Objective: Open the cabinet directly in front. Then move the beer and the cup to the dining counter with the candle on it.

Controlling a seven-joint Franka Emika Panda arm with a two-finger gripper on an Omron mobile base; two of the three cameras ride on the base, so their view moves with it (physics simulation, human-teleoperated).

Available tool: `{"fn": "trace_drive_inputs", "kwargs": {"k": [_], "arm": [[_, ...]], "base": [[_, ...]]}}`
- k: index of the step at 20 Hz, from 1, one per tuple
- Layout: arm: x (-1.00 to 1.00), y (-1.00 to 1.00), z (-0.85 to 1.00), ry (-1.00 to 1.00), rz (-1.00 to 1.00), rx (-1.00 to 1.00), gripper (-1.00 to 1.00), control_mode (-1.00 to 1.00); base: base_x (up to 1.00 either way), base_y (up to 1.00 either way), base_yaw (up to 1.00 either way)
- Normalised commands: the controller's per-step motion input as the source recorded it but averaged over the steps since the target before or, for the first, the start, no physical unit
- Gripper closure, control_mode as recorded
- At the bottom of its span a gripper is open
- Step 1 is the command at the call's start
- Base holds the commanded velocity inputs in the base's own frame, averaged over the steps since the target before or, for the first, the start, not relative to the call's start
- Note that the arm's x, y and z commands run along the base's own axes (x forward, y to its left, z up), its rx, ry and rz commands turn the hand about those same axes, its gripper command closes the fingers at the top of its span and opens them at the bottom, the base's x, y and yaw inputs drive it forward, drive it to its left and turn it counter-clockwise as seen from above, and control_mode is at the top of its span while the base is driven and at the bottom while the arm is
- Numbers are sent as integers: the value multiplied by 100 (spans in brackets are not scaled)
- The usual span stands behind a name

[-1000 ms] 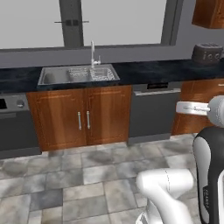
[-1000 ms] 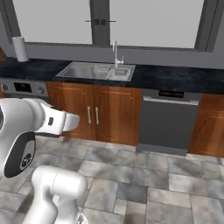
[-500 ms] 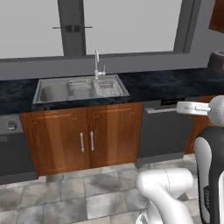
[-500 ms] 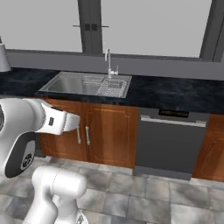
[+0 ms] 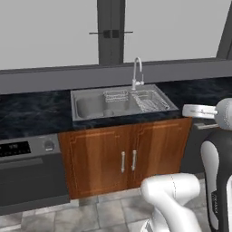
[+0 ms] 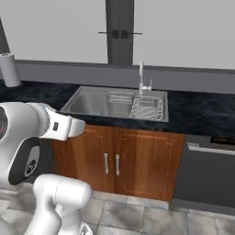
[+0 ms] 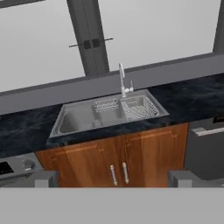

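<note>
A stainless steel double-basin sink (image 5: 118, 103) is set into a black white-veined stone bench (image 5: 36, 111) that runs along the wall under a broad grey window (image 5: 50, 31) with a dark centre post. The sink's long axis runs side to side along the bench, and a curved chrome tap (image 5: 136, 72) stands upright at its back edge, its spout arching forward over the basins. A wire rack (image 5: 148, 100) lies in the right-hand basin and a smaller wire basket (image 5: 116, 96) sits near the middle. Below the sink are two reddish-brown wooden base cabinet doors (image 5: 127, 156) with short vertical silver handles (image 5: 128, 161) side by side at the centre seam. To the left of them is a dark grey appliance (image 5: 27, 174) with a round knob and a small display; to the right, in the right base view, is a dark grey dishwasher front (image 6: 206, 174) with a long horizontal silver handle. A white paper-towel roll (image 6: 9, 69) stands upright on the bench at the far left of the right base view. The floor (image 5: 68, 217) is grey stone tile. In the hand view the gripper (image 7: 112, 178) shows as two dark finger tips standing well apart, spread with nothing between them, aimed at the sink (image 7: 107, 114) and the doors below it. None of the wall cabinet, bottle, tumbler or candle can be made out from here.
</note>
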Motion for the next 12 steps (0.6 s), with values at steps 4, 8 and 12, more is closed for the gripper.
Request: {"fn": "trace_drive_inputs", "kwargs": {"k": [4,8,12], "arm": [[0,0,0,0,0,0,-100,100],[0,0,0,0,0,0,-100,100],[0,0,0,0,0,0,-100,100]], "base": [[-4,100,-9],[-71,100,-9],[-59,100,-10]]}}
